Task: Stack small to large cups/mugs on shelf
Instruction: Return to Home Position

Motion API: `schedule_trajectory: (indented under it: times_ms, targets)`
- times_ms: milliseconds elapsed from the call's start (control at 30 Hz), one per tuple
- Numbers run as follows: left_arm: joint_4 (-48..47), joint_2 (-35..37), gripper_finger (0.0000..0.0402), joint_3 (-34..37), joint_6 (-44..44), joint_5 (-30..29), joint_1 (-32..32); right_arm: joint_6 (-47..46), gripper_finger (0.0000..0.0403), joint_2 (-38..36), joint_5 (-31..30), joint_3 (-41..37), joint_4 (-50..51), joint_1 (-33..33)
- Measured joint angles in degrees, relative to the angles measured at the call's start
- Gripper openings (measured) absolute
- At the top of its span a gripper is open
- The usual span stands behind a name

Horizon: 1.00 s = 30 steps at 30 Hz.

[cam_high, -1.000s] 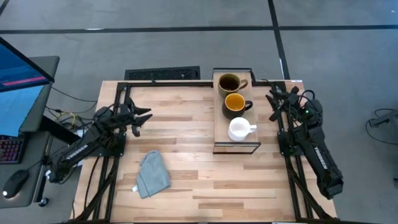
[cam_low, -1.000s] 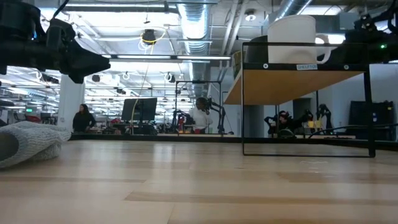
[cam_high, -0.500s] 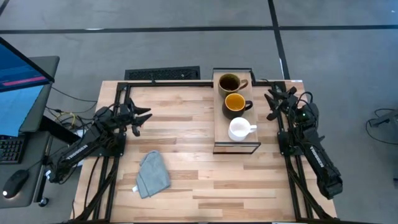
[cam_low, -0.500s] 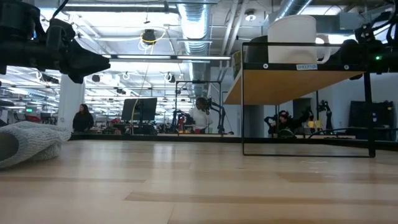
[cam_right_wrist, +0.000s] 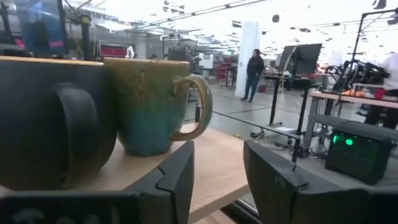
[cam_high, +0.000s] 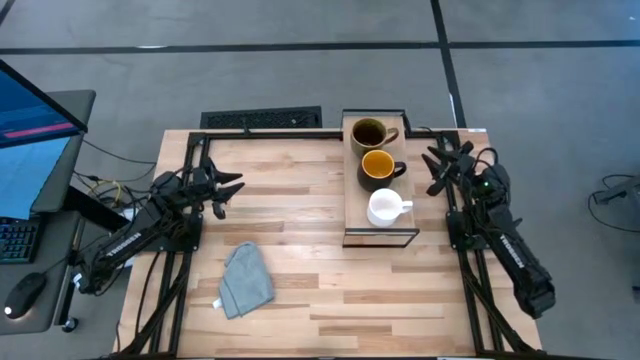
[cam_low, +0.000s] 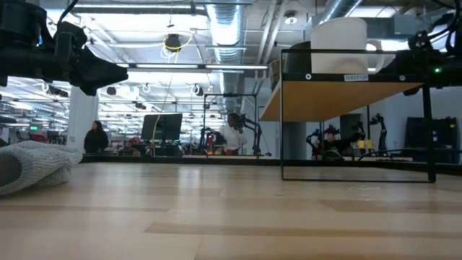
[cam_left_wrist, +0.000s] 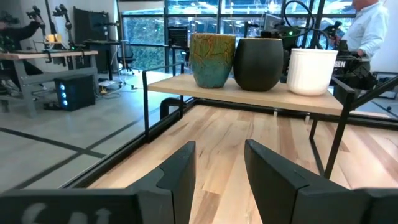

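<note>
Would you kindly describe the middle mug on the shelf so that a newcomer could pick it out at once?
On the wooden table, a narrow raised shelf stands on the right half, bearing three mugs in a row. The dark mug is the middle one, between the olive-brown mug and the white mug. It alone has a yellow-orange inside.

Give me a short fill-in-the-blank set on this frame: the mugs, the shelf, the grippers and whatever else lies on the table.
1. The dark mug stands between the white mug and the ____ mug.
2. All ____ mugs stand on the shelf.
3. The grey thing lying on the table in front of the left arm is a ____.
4. The left gripper and the right gripper are both ____, holding nothing.
Missing words: olive-brown; three; cloth; open.
</note>
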<state>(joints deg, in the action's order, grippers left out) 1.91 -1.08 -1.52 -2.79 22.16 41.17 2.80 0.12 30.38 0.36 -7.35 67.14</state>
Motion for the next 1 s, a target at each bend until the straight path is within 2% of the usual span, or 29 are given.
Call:
schedule_trajectory:
  times_ms: [167, 500, 667, 1000]
  targets:
    - [-0.01, 0.00, 0.0128, 0.02, -0.28, 0.25, 0.00, 1.85, 0.0160, 0.00, -3.14, 0.00, 0.47, -2.79]
    - [0.05, 0.00, 0.0128, 0.04, -2.27, 2.68, 0.00, 1.27, 0.0162, 0.02, -4.53, -0.02, 3.37, -5.77]
    - [0.07, -0.06, 0.0128, 0.07, -1.92, 2.97, 0.00, 1.44, 0.0160, 0.01, -12.76, -0.02, 3.99, -7.57]
    - [0.03, -0.17, 0.0128, 0.07, -2.58, 2.46, 0.00, 2.22, 0.0161, 0.69, -13.12, -0.04, 4.01, -7.77]
